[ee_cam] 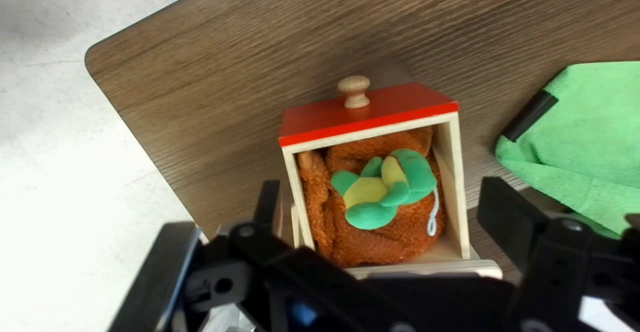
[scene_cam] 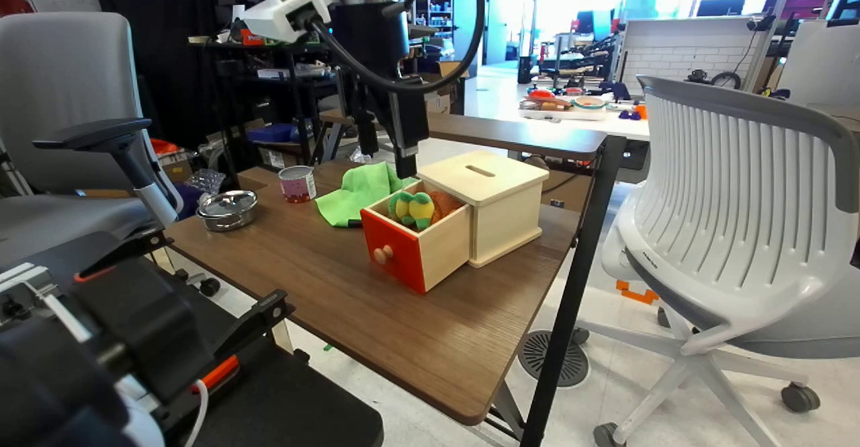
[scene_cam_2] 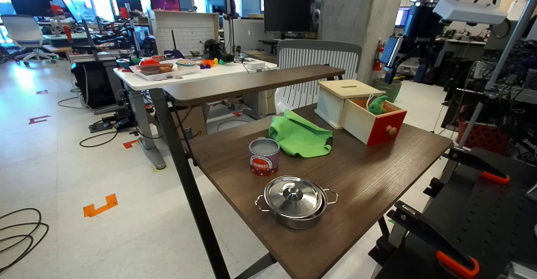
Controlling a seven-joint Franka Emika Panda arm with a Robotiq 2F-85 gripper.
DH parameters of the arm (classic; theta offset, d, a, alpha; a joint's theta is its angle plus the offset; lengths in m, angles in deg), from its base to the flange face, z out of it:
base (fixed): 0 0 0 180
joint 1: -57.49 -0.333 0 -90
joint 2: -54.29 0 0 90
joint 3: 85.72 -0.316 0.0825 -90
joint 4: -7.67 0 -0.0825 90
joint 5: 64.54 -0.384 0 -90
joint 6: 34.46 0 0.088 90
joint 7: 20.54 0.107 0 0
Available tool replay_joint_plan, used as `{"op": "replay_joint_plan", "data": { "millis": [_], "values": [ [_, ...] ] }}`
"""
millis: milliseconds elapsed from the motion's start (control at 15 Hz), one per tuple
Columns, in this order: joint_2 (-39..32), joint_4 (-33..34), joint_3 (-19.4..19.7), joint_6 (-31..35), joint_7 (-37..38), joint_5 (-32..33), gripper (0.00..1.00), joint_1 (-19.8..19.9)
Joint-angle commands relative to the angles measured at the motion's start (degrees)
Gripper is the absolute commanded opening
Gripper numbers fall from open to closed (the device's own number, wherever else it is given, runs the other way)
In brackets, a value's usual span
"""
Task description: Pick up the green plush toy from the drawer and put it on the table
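The green plush toy (ee_cam: 369,192), with a yellow belly and a pale string loop, lies on brown plush inside the open drawer (ee_cam: 400,100). The toy shows in both exterior views (scene_cam: 411,209) (scene_cam_2: 377,106). The drawer's red front with a wooden knob also shows there (scene_cam: 403,262) (scene_cam_2: 377,133). The drawer is pulled out of the beige cabinet (scene_cam: 510,208), which stands on the brown table (scene_cam: 484,346). My gripper (scene_cam: 388,154) is open with nothing between its fingers, above the drawer. In the wrist view its fingers (ee_cam: 384,209) appear on either side of the drawer.
A lime-green cloth (scene_cam_2: 300,138) lies on the table beside the cabinet. A cherries can (scene_cam_2: 264,157) and a lidded metal pot (scene_cam_2: 295,203) stand farther along. A raised brown shelf (scene_cam_2: 251,84) runs behind. Brown plush (ee_cam: 380,244) fills much of the drawer under the toy.
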Motion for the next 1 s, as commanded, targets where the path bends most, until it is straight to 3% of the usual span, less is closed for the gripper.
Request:
{"op": "replay_joint_plan", "data": {
  "millis": [0,800,867,933],
  "values": [
    [-4.14,2.75,-0.06,1.68,1.17,0.67,1.00,1.23],
    [-14.29,8.58,-1.35,8.08,5.97,-1.12,1.00,0.63],
    [-14.68,8.94,-1.67,8.01,5.97,-1.27,0.75,0.72],
    [-14.75,8.99,-1.93,7.95,6.02,-1.35,0.72,0.71]
  ]
}}
